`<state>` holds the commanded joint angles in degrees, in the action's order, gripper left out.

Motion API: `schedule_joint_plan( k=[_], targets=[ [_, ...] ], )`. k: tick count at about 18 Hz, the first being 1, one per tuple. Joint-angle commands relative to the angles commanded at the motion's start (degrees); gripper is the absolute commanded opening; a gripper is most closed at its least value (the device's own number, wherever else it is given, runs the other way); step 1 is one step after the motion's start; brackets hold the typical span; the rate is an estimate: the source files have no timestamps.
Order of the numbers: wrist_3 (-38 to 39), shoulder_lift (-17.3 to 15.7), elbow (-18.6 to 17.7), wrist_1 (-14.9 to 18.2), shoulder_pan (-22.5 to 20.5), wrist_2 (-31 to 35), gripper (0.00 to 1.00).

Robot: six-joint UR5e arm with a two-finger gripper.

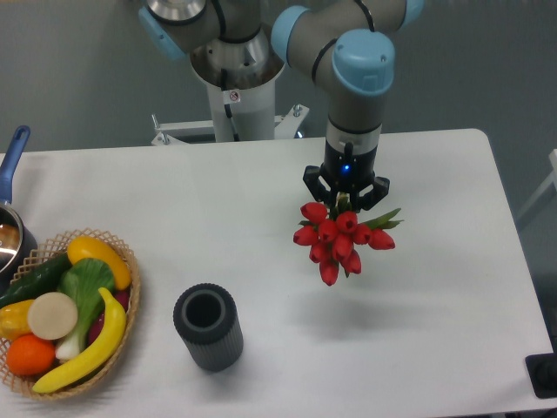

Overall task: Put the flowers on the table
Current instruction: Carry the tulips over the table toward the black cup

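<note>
The flowers [338,241], a bunch of red tulips with green leaves, hang heads toward the camera above the right half of the white table [261,261]. My gripper [346,198] points down at a slight tilt and is shut on the stems, which the blooms hide. A soft shadow lies on the table below and right of the bunch, so the flowers are in the air.
A dark ribbed cylindrical vase [207,326] stands open-topped at the front centre. A wicker basket [129,305] of fruit and vegetables sits at the front left. A pot with a blue handle [12,157] is at the left edge. A black object [544,374] sits at the front right corner.
</note>
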<state>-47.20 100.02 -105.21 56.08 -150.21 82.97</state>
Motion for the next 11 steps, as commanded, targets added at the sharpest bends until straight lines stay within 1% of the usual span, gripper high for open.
schedule_joint_plan(
  k=[6, 11],
  targets=[
    [0.5, 2.1, 0.0, -1.4, 1.2, 0.2, 0.35],
    [1.1, 4.0, 0.6, -1.6, 2.1, 0.4, 0.35]
  ],
)
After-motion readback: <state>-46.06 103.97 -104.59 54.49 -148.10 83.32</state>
